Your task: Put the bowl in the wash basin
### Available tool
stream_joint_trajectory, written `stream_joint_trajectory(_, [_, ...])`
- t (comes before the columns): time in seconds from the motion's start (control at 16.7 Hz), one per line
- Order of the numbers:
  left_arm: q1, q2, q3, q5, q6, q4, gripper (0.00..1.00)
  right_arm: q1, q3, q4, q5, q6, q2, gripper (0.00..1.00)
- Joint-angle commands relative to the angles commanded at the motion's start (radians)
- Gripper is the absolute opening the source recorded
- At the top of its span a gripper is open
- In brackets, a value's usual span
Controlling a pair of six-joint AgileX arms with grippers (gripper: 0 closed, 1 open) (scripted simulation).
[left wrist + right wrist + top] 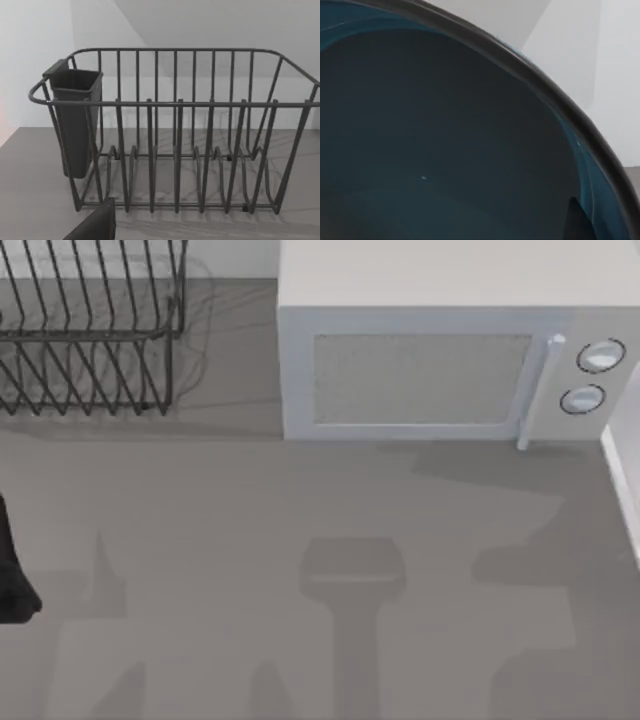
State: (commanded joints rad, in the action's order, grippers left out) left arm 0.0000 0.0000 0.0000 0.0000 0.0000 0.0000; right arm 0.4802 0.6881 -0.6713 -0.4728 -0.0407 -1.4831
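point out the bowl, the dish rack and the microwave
bowl (445, 140): right wrist view, on its blue inner wall.
dish rack (175, 103): left wrist view, on its front top rail.
microwave (420, 378): top view, on its door window.

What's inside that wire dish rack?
The dish rack holds no dishes between its wire dividers; a dark cutlery cup hangs on one end. The cup's inside is hidden from view.

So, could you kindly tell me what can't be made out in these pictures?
- Bowl: the right wrist view sits so close that its edges cut off most of it; what holds it is hidden.
- Left tool: in the left wrist view just a dark corner shows, cut by the edge, so open or shut is unclear.
- Rack: cut by the top view's left and upper edges.
- Microwave: door shut, inside hidden.
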Motion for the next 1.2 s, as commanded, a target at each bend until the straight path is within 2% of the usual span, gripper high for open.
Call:
stream_joint_trajectory(0.3, [0.0, 0.0, 0.0, 0.0, 0.0, 0.0, 1.0, 0.043, -0.086, -0.22, -0.027, 0.021, -0.01, 0.0])
stream_joint_trajectory(0.84, [0.0, 0.0, 0.0, 0.0, 0.0, 0.0, 1.0, 0.042, -0.093, -0.269, -0.03, 0.021, -0.042, 0.0])
stream_joint_trajectory(1.2, [0.0, 0.0, 0.0, 0.0, 0.0, 0.0, 1.0, 0.051, -0.126, -0.596, -0.033, 0.023, -0.334, 0.0])
